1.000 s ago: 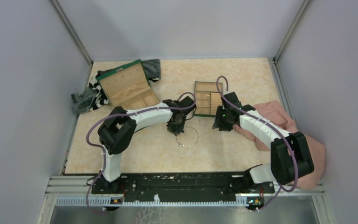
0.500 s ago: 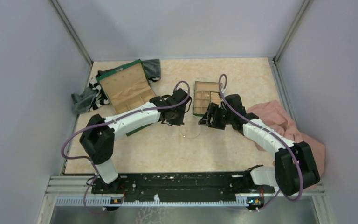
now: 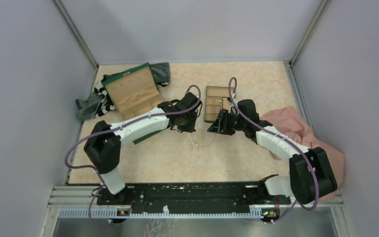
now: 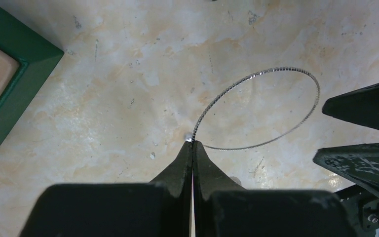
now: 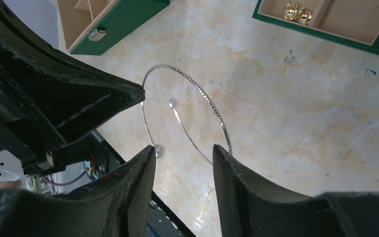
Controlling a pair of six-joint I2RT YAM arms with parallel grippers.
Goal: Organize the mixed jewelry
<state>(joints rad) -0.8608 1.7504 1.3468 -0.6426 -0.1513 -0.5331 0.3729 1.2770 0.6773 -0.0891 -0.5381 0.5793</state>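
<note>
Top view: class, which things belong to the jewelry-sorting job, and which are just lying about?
Job: hoop, held by the left gripper; gold earrings; tray; green box.
Lying about: pink cloth; striped cloth.

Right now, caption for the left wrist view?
Left gripper shut on the thin silver wire hoop over the marbled table, right gripper open alongside.

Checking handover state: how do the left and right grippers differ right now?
The left gripper is shut, pinching the wire hoop at its edge; the right gripper is open and holds nothing. The left's jaws meet on the wire; the right's jaws stand apart around the hoop's other side. Both are at the same hoop.
</note>
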